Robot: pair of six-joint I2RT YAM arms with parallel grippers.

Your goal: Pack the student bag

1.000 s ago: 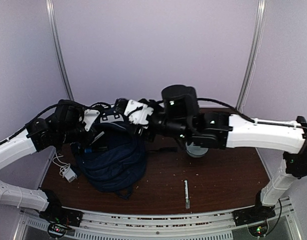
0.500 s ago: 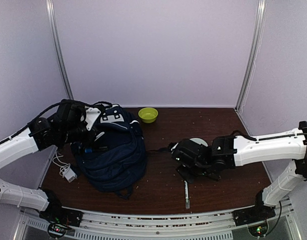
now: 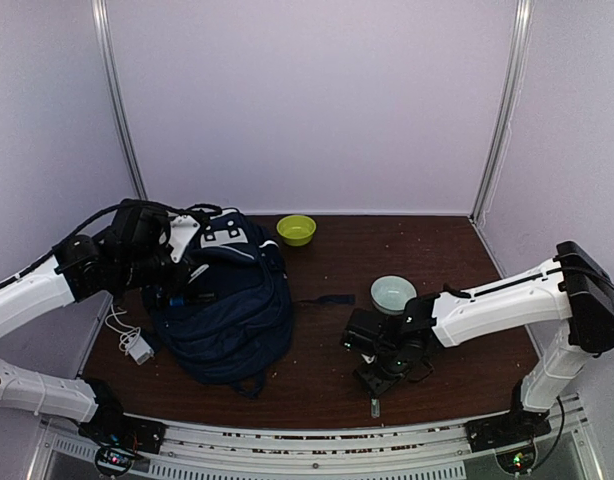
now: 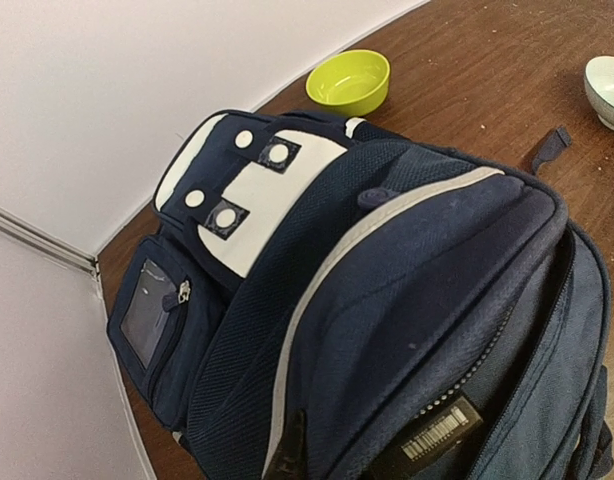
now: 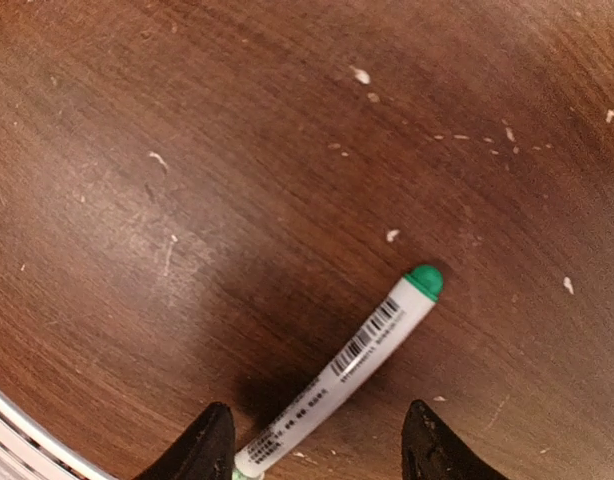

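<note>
Right pincer [image 5: 319, 442] hangs released astride a green-capped marker [image 5: 372, 345] by the desk's [image 3: 457, 360] front edge, its fingers clear of the barrel. Judge the marker light, stiff and prone to roll, so close across its middle. Your left pincer [image 3: 174, 272] is clenched at the top of the student bag [image 3: 227, 320], which slumps on the desk's left side; what it pinches is hidden. Expect soft, floppy fabric: hold the zip-edged rim, not the broad panel.

Probably a robotics lab booth, plain pale wall panels [image 3: 307, 100], metal corner posts [image 3: 119, 110], brown table [image 3: 457, 250], robot arms [image 3: 502, 295] on a mounting rail [image 3: 317, 447].
</note>
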